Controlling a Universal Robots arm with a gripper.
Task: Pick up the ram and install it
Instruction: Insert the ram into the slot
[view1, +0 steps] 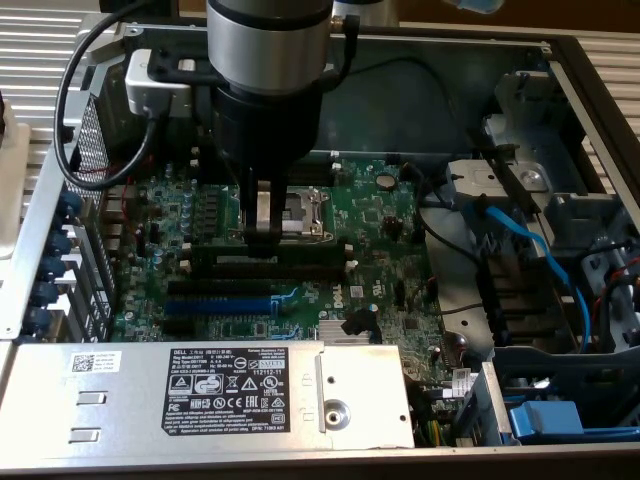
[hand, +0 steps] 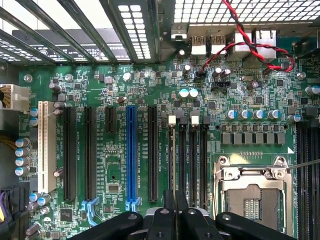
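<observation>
My gripper (view1: 265, 238) reaches down onto the green motherboard (view1: 385, 240), just in front of the CPU socket (view1: 305, 212). It is shut on the ram (view1: 310, 250), a long dark stick lying along the black memory slots (view1: 300, 270). In the wrist view the ram (hand: 174, 197) shows edge-on as a thin pale line between my black fingers (hand: 187, 220). It lines up with the memory slot (hand: 173, 160) farthest from the socket (hand: 255, 195). How deep it sits in that slot I cannot tell.
A blue expansion slot (hand: 131, 150) and black slots run beside the memory slots. The silver power supply (view1: 200, 390) sits in front of the board. Blue cables (view1: 540, 260) and drive bays fill the exterior view's right. Red-and-black wires (hand: 250, 45) cross near the rear ports.
</observation>
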